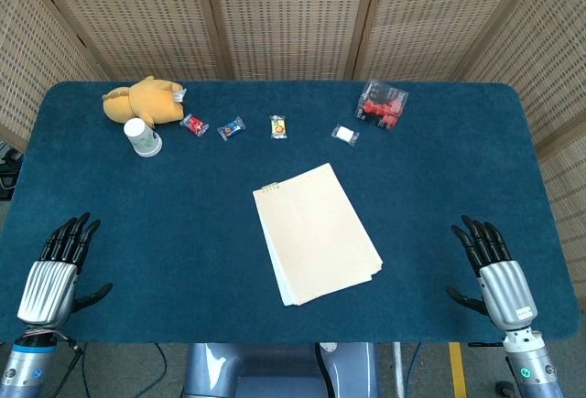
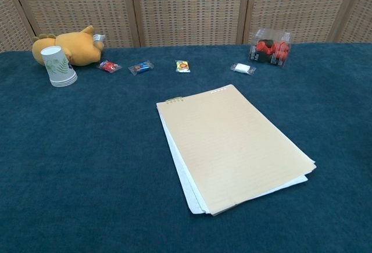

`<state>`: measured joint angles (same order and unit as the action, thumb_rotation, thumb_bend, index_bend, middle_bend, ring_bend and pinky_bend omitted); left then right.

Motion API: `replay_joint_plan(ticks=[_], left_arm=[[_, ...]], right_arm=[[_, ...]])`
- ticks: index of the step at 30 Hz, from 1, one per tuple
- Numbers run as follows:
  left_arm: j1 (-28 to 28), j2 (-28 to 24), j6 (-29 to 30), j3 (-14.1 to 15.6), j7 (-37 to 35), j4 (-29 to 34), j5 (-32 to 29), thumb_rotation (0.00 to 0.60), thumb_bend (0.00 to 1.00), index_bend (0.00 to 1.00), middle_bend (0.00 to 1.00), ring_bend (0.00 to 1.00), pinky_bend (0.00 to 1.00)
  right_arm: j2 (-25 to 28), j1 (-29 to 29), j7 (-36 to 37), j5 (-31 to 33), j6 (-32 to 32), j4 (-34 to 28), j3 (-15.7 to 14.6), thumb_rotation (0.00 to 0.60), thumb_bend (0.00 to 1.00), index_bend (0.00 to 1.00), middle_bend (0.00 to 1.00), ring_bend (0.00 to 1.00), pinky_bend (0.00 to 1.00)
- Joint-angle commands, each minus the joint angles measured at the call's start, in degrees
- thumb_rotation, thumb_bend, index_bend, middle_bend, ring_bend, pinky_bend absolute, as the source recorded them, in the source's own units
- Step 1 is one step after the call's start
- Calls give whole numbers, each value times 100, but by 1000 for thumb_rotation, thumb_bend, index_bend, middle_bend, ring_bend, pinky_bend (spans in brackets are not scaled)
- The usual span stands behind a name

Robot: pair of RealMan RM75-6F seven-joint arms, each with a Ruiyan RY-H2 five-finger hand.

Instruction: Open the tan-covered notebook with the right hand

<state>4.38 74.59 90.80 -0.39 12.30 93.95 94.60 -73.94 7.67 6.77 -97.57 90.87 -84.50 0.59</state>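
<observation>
The notebook [image 1: 317, 232] lay closed and flat at the middle of the table [image 1: 183, 197], tan cover up, white pages showing along its left and near edges. The right hand [image 1: 490, 272] sat at the near right edge, fingers spread and holding nothing, well apart from the notebook; the left hand [image 1: 55, 268] sat likewise at the near left edge (neither hand appeared in the chest view). A cup [image 1: 142, 137] and a plush toy [image 1: 142, 101] stood at the far left.

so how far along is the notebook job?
Nothing done: the notebook lies closed, tan cover flat. The right hand is at the table's near right edge, fingers spread, clear of the notebook; the left hand is open at the near left. Reaching over and lifting the cover remain.
</observation>
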Motion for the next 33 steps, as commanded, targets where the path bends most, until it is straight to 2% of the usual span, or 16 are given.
replay_joint_plan(ticks=[1,12,15,22,33], left_arm=[[-9,-4,12,6,11,13,11,600,155,0,0,0,91],[-11,-16,4,1,-17,30,6,600,156,0,0,0,91],[-10,-7,-7,10,5,40,17,600,156,0,0,0,91],[-26,-26,33,8,-46,42,37,600,155,0,0,0,91],[-13,-15,-6,13,-72,24,35,600,156,0,0,0,91]], right_arm=[[-20,13,-40,-66,-20,-16,-42,600,264,65,0,0,0],[-216,120,-350,-313,-303,-153,-241,600,213,60,0,0,0],[-408,249,-601,-289,-636,-216,-266,600,212,60,0,0,0],[-832,463,-1069,-23,-1189,-267,-176,600,212,60,0,0,0],[-1366,703,-1259,397,-1650,-82,7,600,212,68,0,0,0]])
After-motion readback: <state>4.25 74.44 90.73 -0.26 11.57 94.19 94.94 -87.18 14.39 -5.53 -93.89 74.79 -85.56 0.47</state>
